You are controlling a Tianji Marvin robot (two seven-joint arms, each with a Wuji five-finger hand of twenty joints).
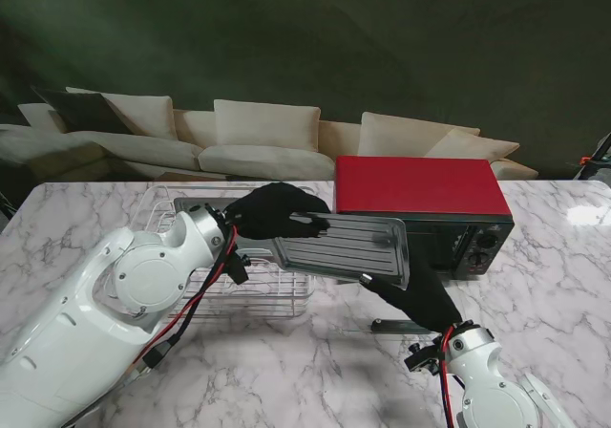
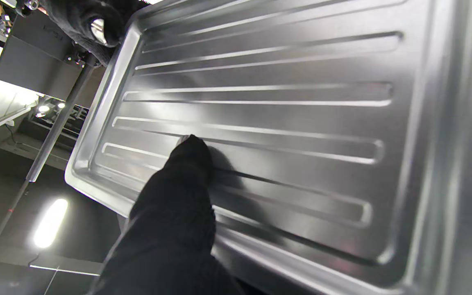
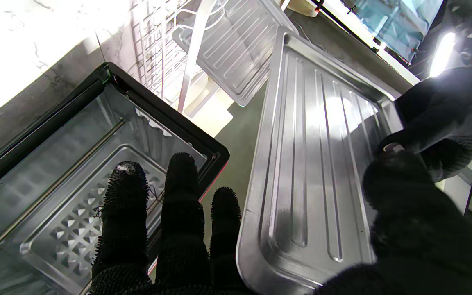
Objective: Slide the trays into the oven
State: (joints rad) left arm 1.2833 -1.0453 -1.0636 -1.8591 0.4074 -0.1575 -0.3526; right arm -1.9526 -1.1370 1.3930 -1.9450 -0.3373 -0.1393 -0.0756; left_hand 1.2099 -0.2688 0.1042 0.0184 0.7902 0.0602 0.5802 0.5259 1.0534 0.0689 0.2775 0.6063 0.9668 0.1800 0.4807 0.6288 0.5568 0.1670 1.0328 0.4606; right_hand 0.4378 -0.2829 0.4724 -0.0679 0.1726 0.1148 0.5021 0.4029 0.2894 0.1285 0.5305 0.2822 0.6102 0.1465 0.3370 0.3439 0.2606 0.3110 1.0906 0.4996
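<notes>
A ribbed metal tray (image 1: 348, 246) hangs tilted in the air in front of the red oven (image 1: 420, 199). My left hand (image 1: 272, 213), in a black glove, is shut on the tray's left edge, its thumb (image 2: 187, 164) pressed on the ribbed face. My right hand (image 1: 420, 299) is closing on the near right corner, with the thumb (image 3: 404, 196) on top and the fingers (image 3: 178, 205) beneath the tray (image 3: 314, 164). The oven's glass door (image 3: 76, 155) lies open under the tray. A second tray (image 3: 236, 45) stands in the wire rack.
The wire rack (image 1: 258, 294) sits on the marble table (image 1: 554, 275) left of the oven, partly behind my left arm. The open door's handle (image 1: 401, 325) lies close to my right wrist. A sofa stands beyond the table's far edge.
</notes>
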